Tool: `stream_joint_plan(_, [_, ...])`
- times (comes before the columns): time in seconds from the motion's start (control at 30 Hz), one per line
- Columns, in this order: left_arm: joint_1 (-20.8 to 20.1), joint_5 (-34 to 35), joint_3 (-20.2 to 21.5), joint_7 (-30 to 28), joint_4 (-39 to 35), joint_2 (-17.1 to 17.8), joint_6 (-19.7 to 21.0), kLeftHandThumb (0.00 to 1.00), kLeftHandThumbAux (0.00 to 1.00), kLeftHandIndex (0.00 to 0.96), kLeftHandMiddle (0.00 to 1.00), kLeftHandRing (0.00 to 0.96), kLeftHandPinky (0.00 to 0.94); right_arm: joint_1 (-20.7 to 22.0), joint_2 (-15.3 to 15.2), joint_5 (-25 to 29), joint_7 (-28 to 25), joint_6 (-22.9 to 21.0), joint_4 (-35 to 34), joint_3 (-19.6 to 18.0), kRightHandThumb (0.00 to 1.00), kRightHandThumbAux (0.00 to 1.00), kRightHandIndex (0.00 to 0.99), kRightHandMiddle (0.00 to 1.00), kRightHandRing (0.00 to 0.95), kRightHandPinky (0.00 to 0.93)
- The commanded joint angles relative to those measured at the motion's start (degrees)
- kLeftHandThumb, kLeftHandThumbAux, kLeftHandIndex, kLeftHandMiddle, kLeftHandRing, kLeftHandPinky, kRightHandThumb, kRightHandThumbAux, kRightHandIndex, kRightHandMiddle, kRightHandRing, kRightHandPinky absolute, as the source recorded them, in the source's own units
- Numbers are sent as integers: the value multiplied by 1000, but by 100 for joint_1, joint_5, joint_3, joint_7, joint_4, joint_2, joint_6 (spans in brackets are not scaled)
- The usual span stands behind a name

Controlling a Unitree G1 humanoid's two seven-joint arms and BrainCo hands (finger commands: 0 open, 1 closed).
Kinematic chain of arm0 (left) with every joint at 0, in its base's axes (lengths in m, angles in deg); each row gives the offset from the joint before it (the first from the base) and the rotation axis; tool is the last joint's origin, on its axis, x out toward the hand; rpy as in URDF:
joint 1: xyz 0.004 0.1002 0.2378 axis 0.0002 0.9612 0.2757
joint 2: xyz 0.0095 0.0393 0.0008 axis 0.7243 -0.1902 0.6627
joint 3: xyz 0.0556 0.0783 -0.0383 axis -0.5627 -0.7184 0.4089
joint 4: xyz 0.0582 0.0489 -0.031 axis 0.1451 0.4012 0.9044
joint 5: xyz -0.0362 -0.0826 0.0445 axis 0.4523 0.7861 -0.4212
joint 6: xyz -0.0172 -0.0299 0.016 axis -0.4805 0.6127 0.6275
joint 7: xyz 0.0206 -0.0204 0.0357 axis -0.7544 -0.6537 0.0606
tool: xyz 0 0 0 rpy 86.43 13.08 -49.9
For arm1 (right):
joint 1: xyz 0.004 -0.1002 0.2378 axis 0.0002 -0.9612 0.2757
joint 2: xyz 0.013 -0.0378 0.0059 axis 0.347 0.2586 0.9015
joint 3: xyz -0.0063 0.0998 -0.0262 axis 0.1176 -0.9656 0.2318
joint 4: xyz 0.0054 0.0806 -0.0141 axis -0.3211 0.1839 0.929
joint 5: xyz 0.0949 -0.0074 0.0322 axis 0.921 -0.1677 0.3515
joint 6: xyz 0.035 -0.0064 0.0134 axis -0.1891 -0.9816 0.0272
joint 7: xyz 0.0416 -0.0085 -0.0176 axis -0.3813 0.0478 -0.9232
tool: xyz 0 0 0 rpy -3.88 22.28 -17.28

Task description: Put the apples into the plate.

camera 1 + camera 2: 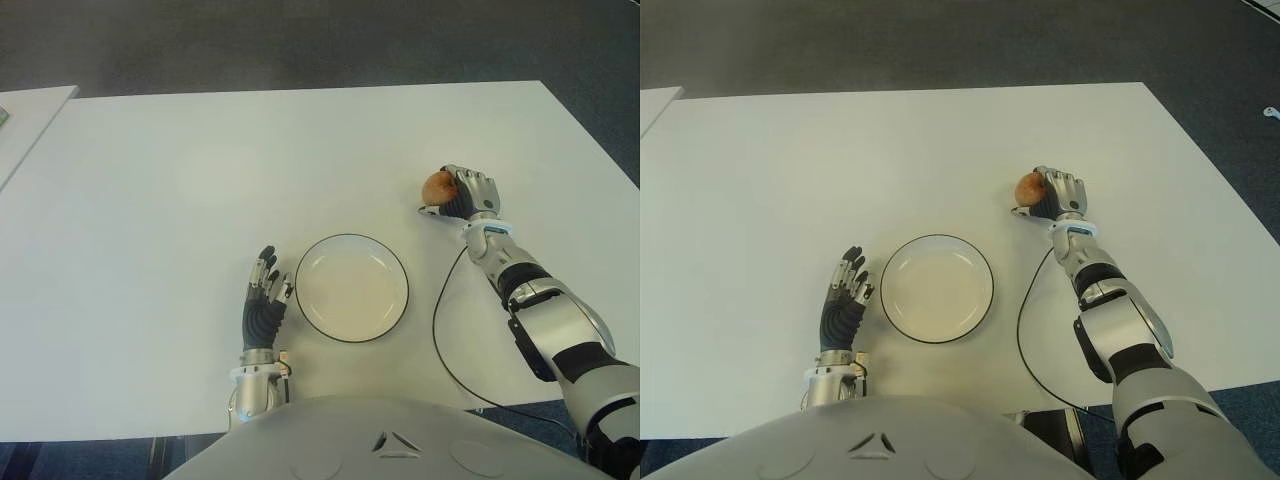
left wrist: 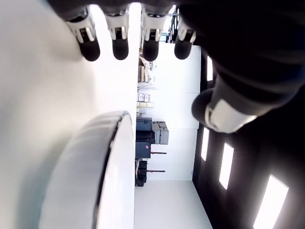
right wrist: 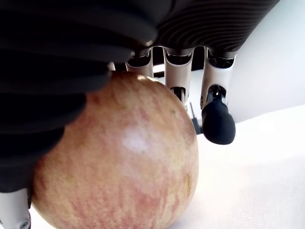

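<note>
A lab or office workspace: plain white rectangular table (image 1: pixel 200 170) on dark grey carpet floor (image 1: pixel 300 40), bright stacked equipment beyond.

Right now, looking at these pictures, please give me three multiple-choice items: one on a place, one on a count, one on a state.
1. The plate lies:
A. between both hands
B. left of the left hand
C. beyond the apple

2. Apples in view:
A. one
B. two
C. three

3. The right hand is:
A. spread, holding nothing
B. closed on the apple
C. inside the plate

Key:
1 A, the left hand shows left of the plate, the right hand farther right.
2 A, only one shows.
3 B, its fingers wrap the fruit in the right wrist view.
</note>
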Motion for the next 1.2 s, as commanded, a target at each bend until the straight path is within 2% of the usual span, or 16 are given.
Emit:
stream_joint_plan(0.03, [144,17,-280,31,-197,-332,147,178,567,10,50,28,11,-75,70,117,-156,38,-2,-66,315,828,731,818,786,768])
stream_joint_plan(0.47, [104,-15,-229,46,-198,-286,123,176,565,11,44,25,13,-40,64,98,-267,104,-88,-88,359,830,761,866,832,833])
stream_joint_plan(0.83, [132,78,-209,37,-147,-307,109,167,563,13,47,27,23,32,-16,97,-161,241,-362,-139,372,822,756,865,831,813])
stream_joint_plan(1.1, [213,4,-300,98,-281,-349,107,168,561,15,53,30,34,-234,-154,139,-236,234,-1846,-343,371,816,766,871,839,834])
stream_joint_plan(1.2, [206,-10,-291,91,-292,-331,151,164,560,13,54,30,33,-356,-179,136,-330,179,-2167,-423,363,815,770,874,842,835])
